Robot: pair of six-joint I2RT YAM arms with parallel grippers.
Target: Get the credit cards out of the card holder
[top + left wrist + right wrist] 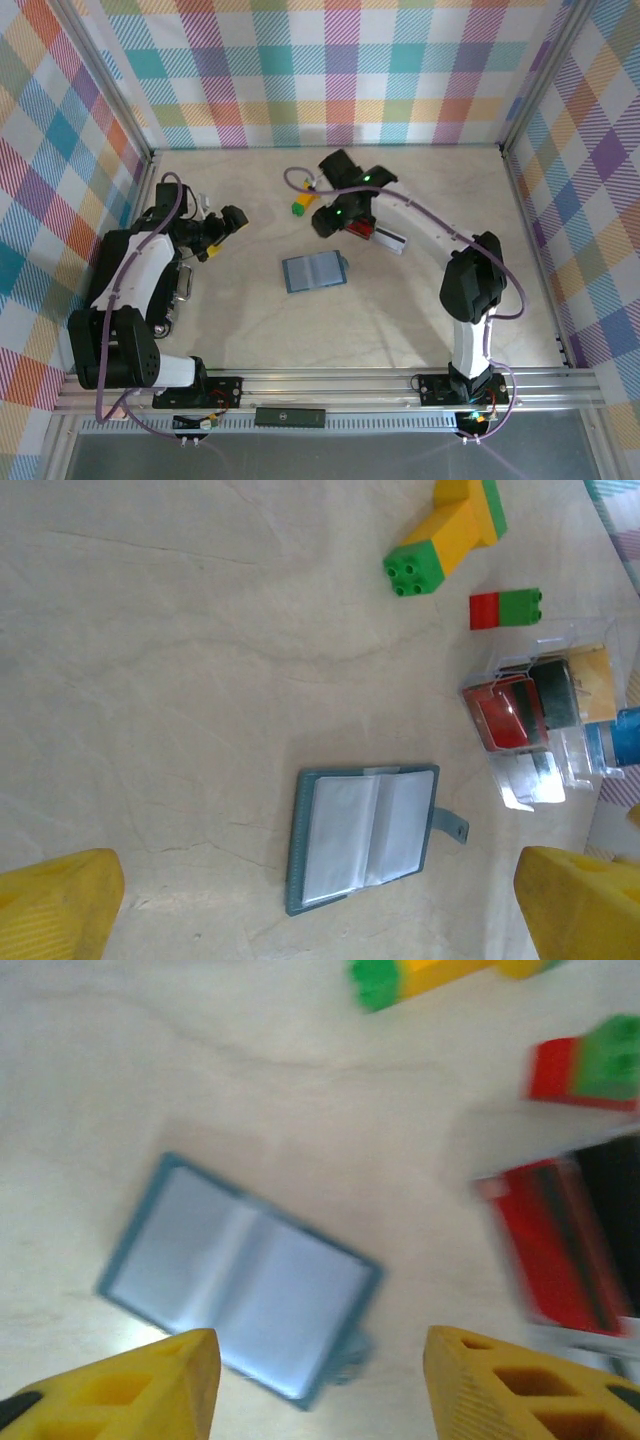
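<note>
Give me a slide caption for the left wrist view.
Open card holder on the table, a red card and a dark card lying apart from it, near a yellow-green block.

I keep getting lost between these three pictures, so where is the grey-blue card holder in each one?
Top external view: the card holder lies open near the centre of the picture.
Left wrist view: the card holder is at lower centre, slightly right.
Right wrist view: the card holder is left of centre, tilted.
Shared landmark: the yellow-and-green block, above the holder in every picture.
</note>
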